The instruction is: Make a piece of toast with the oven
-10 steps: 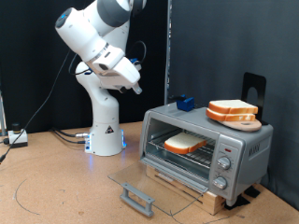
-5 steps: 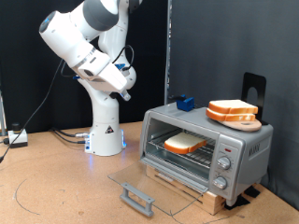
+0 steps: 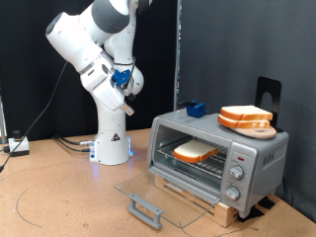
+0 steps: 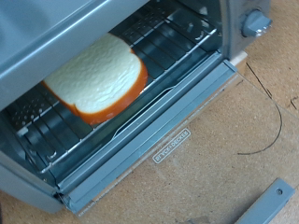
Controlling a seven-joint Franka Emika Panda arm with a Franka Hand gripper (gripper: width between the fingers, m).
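The piece of toast [image 3: 196, 151] lies flat on the wire rack inside the oven [image 3: 259, 150]; the wrist view shows it as a pale slice with a golden crust [image 4: 98, 77]. The oven's glass door [image 3: 163, 191] is open and folded down flat, its grey bar handle [image 3: 145, 208] at the front. My gripper [image 3: 127, 91] is raised well to the exterior view's left of the oven, far from it, with nothing seen in it. Its fingers do not show in the wrist view.
A round wooden board with stacked bread slices [image 3: 245, 118] and a small blue object [image 3: 195, 108] sit on top of the oven. Knobs [image 3: 235, 174] run down its front. The robot base [image 3: 111, 143] stands behind. Cables lie on the brown table [image 3: 59, 202].
The arm has pulled back toward the exterior view's left and folded in, carrying the gripper farther from the oven. The toast, door and bread stack have not moved.
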